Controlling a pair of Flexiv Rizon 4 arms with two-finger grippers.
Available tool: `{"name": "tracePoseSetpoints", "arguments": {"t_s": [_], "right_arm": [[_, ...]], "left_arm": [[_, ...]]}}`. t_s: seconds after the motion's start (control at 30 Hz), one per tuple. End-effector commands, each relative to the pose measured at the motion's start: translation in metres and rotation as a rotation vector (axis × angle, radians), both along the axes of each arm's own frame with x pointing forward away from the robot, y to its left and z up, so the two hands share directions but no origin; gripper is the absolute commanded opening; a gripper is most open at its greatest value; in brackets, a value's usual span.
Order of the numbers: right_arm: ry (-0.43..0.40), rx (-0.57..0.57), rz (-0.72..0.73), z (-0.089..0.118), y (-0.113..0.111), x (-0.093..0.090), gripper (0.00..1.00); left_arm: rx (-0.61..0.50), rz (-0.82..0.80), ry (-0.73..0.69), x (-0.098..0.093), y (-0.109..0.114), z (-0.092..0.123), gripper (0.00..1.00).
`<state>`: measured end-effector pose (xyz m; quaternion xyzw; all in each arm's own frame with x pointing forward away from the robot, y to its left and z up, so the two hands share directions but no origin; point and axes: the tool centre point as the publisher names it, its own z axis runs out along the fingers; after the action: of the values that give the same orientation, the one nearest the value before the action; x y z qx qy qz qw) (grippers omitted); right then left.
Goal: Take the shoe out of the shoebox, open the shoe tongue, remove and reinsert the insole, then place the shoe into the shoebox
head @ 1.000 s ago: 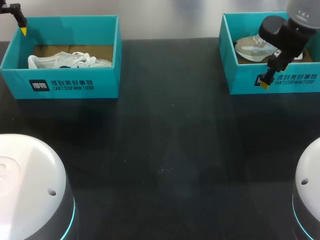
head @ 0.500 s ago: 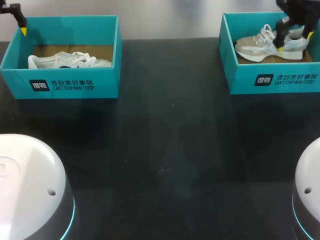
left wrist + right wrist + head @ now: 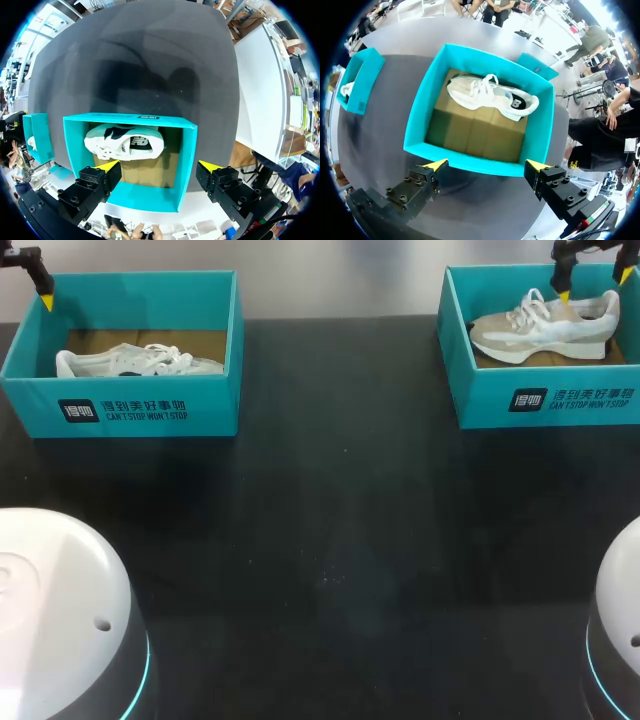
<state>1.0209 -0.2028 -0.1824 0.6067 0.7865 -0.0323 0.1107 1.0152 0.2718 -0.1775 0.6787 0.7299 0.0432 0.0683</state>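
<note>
Two teal shoeboxes stand at the back of the black table. The left shoebox (image 3: 120, 405) holds a white shoe (image 3: 135, 362) lying on its side. A white and beige shoe (image 3: 545, 325) with loose laces sits in the right shoebox (image 3: 545, 400). My left gripper (image 3: 159, 166) hangs open high over the left shoebox (image 3: 186, 160), with the white shoe (image 3: 125, 142) ahead of it. Above the right shoebox's (image 3: 417, 120) far side, my right gripper (image 3: 595, 284) is open and empty. Its shoe (image 3: 490, 95) lies well ahead of the yellow fingertips (image 3: 436, 164).
The black table (image 3: 330, 520) stretches between and in front of the two boxes. My arms' white round bases (image 3: 60, 610) fill the near left and near right (image 3: 615, 630) corners.
My right arm has moved back from in front of the right box's shoe to above the box's far side, uncovering the shoe. The left arm stayed put.
</note>
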Motion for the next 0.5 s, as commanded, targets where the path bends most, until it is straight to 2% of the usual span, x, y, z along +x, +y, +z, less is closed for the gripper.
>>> {"name": "tracePoseSetpoints", "arguments": {"t_s": [0.03,0.23,0.5], "right_arm": [[0.093,-0.002,-0.032,-0.012,-0.014,0.031,1.00],[0.115,-0.003,-0.067,-0.024,-0.033,0.051,1.00],[0.116,-0.011,-0.095,-0.030,-0.053,0.076,1.00]], "left_arm": [[0.002,0.000,-0.002,-0.002,0.000,0.001,1.00],[0.002,0.000,-0.002,-0.002,0.000,0.001,1.00],[0.002,0.000,-0.002,-0.002,0.000,0.001,1.00]]}}
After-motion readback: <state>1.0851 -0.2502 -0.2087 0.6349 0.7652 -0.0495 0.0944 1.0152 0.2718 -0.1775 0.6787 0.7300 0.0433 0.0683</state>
